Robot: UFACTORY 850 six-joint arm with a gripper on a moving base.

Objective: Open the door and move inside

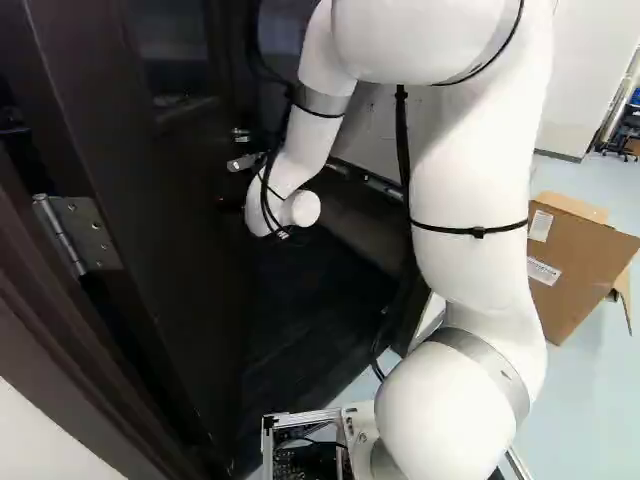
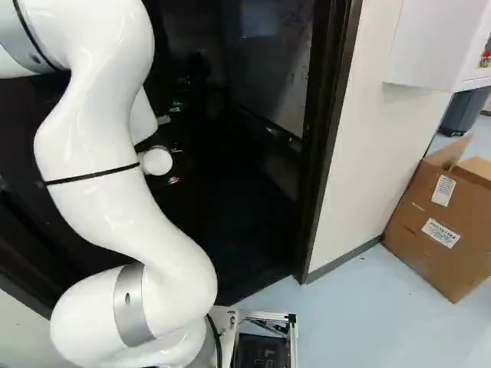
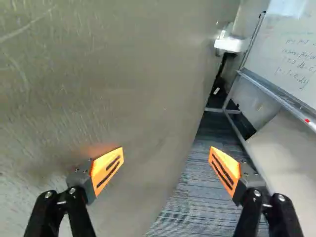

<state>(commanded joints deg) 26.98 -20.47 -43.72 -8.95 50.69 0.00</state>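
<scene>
The black gripper [image 3: 167, 155] has its two fingers spread well apart, their orange pads [image 3: 107, 169] holding nothing between them. The flat, smooth door [image 3: 98, 74], dark in the base views and grey in the wrist view, stands open beside the gripper, its broad face running close alongside one finger; whether they touch I cannot tell. Its silver metal hinge [image 1: 78, 235] is behind the gripper, on the door side. Farther ahead, by the door's far edge, is a silver fitting with a pale bar [image 3: 232, 44]. Grey striped flooring [image 3: 192, 197] lies beyond and below the gap between the fingers. Ahead, on the side away from the door, stands a whiteboard [image 3: 289, 59] with handwriting and a metal frame. The dark door frame [image 2: 330, 130] and a brown cardboard box [image 2: 430, 238] are behind the gripper, on that same side.
</scene>
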